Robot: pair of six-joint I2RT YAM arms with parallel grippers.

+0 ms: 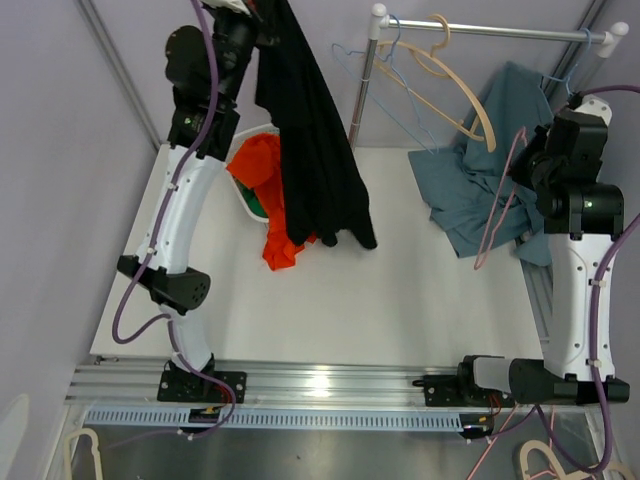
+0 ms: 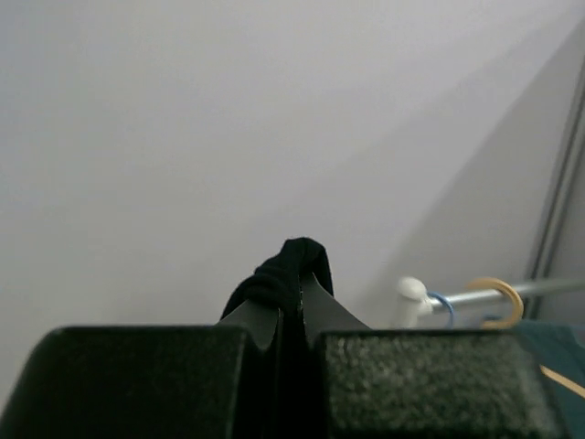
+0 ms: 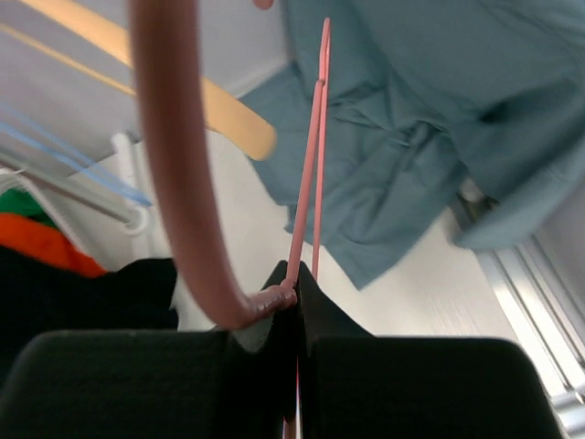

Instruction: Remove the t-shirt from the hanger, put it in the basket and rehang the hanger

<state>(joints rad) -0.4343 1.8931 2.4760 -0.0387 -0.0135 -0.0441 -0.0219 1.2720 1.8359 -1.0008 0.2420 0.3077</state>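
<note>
The black t-shirt (image 1: 315, 150) hangs free from my left gripper (image 1: 262, 15), which is raised high at the back left and shut on a bunch of its cloth (image 2: 288, 261). The shirt's lower edge reaches the white table. My left gripper's jaws (image 2: 292, 306) pinch the fabric between them. My right gripper (image 1: 528, 170) at the right is shut on a thin pink hanger (image 1: 495, 215). The pink hanger (image 3: 174, 165) is bare and far from the black shirt; its wire runs out of my right gripper (image 3: 297, 288).
A teal garment (image 1: 490, 170) lies heaped at the back right. A rail (image 1: 490, 32) carries a wooden hanger (image 1: 460, 95) and blue wire hangers (image 1: 385, 75). An orange garment (image 1: 270, 195) spills from a white basket (image 1: 245, 205) behind the black shirt.
</note>
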